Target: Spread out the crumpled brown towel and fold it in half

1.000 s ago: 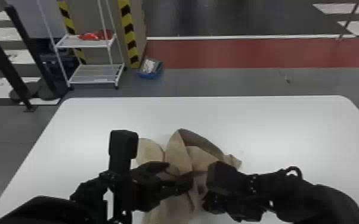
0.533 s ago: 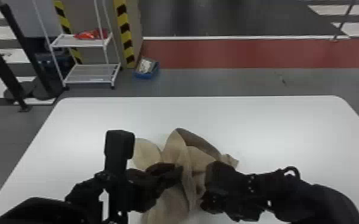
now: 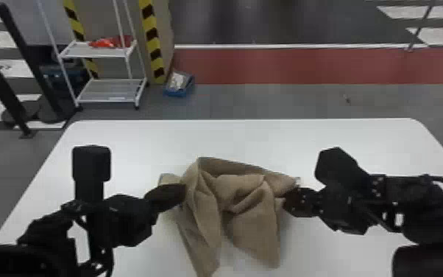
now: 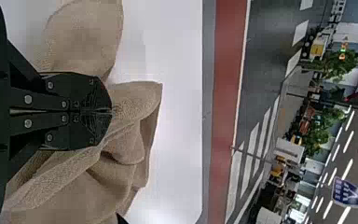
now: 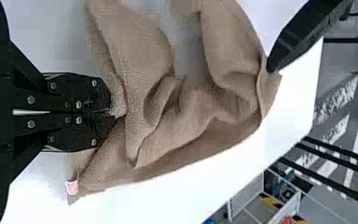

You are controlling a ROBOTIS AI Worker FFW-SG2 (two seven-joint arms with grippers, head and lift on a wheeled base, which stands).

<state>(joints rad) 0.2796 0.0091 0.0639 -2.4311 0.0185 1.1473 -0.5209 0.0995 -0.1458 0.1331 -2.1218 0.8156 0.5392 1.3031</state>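
Note:
My left gripper (image 3: 184, 192) is at the crumpled brown towel's left side in the head view, and my right gripper (image 3: 286, 200) is at its right edge. The towel (image 3: 244, 210) is bunched between them, with loose folds hanging toward the table's near side. In the left wrist view, the left gripper (image 4: 111, 111) is shut on a fold of the towel (image 4: 130, 105). The right wrist view has the right gripper (image 5: 114, 113) shut on the towel (image 5: 191, 126) near a corner with a small pale tag (image 5: 72, 187).
The white table (image 3: 250, 140) surrounds the towel. Past its far edge stand a white wire shelf (image 3: 110, 88) and a blue bin (image 3: 179, 85) on the floor. The left gripper's dark finger reaches into the right wrist view beside the towel.
Both grippers have moved apart, the right one outward to the right with towel in it. The towel is stretched wider between them, and its right part has shifted right.

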